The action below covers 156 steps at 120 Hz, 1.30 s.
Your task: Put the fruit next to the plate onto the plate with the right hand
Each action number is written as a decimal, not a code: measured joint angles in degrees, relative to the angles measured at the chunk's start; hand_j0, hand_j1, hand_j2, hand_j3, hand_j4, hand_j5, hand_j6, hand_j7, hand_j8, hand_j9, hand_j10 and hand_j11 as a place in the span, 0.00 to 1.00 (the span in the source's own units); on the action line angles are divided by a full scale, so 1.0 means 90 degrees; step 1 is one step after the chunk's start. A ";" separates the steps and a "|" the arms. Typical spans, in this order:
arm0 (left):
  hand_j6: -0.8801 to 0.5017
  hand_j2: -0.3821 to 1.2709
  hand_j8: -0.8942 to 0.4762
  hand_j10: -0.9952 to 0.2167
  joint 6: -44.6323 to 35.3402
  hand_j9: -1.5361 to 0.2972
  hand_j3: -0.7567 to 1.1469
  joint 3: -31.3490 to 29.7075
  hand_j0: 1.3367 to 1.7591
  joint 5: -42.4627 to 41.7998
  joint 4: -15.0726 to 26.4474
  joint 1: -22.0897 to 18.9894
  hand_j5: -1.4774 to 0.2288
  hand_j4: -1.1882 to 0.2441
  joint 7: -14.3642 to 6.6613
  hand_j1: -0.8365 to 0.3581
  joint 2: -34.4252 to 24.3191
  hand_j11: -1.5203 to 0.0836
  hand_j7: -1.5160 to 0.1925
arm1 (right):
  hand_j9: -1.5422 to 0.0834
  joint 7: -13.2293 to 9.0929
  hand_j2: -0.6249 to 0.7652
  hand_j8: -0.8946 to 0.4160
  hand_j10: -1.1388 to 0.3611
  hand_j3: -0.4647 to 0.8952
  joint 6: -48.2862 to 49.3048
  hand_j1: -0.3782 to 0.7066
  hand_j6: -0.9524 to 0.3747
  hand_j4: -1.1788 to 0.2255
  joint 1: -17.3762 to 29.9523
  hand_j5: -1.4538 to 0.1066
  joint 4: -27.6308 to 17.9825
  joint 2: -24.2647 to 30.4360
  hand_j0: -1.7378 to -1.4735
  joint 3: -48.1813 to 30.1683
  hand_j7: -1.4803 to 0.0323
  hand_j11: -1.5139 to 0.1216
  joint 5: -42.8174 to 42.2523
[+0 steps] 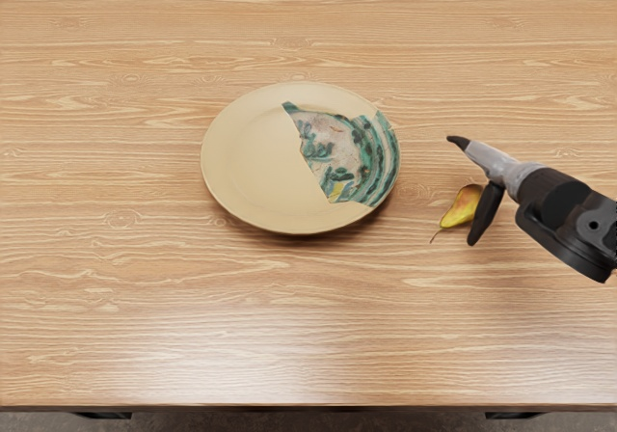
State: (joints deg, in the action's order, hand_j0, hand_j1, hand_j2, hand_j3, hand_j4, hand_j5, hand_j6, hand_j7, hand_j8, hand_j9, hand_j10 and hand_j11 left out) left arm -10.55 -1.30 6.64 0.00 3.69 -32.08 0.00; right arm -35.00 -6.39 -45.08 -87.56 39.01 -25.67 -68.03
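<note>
You see the right robot hand point(496, 176) with fingers spread apart, one dark finger point(485, 215) hiding part of the pear point(461, 208) on the surface point(145, 307); the plate point(241, 162) lies farther left.

A broad desk point(145, 307) of pale, streaky wood ran right across the view, its near edge showing at the bottom. Two things lay on it. Tucked just beside the right hand point(496, 181), on its inward side, a small yellow pear point(461, 206) lay on the bare wood, with its thin stem pointing away from the hand. Beyond the pear, farther from the hand, sat a round cream plate point(241, 162), flat on the desk, with a green patterned wedge on the side nearest the hand. Pear and plate were apart, with bare wood between them.
</note>
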 joint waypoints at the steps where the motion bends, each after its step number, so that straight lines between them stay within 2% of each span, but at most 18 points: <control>1: 0.64 0.23 0.66 0.83 0.0000 0.84 0.40 -0.0001 0.76 0.0000 0.0000 0.0000 0.87 0.83 0.0000 0.99 0.0000 0.95 0.89 | 0.94 0.0000 0.45 0.67 0.75 0.34 0.0001 0.04 0.71 0.83 -0.0001 0.92 0.0003 -0.0008 0.30 -0.0001 0.97 0.92 0.0003; 58: 0.64 0.23 0.66 0.83 0.0000 0.84 0.40 -0.0001 0.76 0.0000 0.0000 0.0000 0.87 0.83 0.0000 0.99 0.0000 0.95 0.89 | 0.78 0.0000 0.42 0.52 0.62 0.34 0.0051 0.25 0.56 0.69 0.0093 0.76 0.0078 -0.0042 0.30 0.0001 0.80 0.76 0.0098; 107: 0.64 0.23 0.66 0.83 0.0000 0.84 0.40 0.0001 0.76 0.0000 0.0000 0.0000 0.87 0.83 0.0000 0.99 0.0000 0.95 0.89 | 0.74 0.0000 0.41 0.48 0.58 0.34 0.0056 0.32 0.51 0.65 0.0241 0.71 0.0080 -0.0025 0.30 -0.0009 0.75 0.72 0.0102; 138: 0.64 0.23 0.66 0.83 0.0000 0.84 0.40 0.0001 0.76 0.0000 0.0000 0.0000 0.87 0.83 0.0000 0.99 0.0000 0.95 0.89 | 0.62 0.0000 0.40 0.37 0.49 0.34 0.0059 0.48 0.40 0.54 0.0279 0.59 0.0080 -0.0011 0.30 -0.0019 0.63 0.60 0.0105; 156: 0.64 0.23 0.66 0.83 0.0000 0.84 0.40 0.0001 0.76 0.0000 0.0000 0.0000 0.87 0.83 0.0000 0.99 0.0000 0.95 0.89 | 0.55 0.0003 0.44 0.40 0.51 0.34 0.0074 0.50 0.35 0.50 0.0279 0.52 0.0078 -0.0007 0.31 -0.0021 0.56 0.53 0.0118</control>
State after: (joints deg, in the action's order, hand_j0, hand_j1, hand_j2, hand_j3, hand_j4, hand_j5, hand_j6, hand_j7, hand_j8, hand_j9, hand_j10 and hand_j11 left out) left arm -10.55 -1.30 6.64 0.00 3.69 -32.07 0.00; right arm -34.97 -5.72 -42.57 -86.85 38.94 -25.86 -66.97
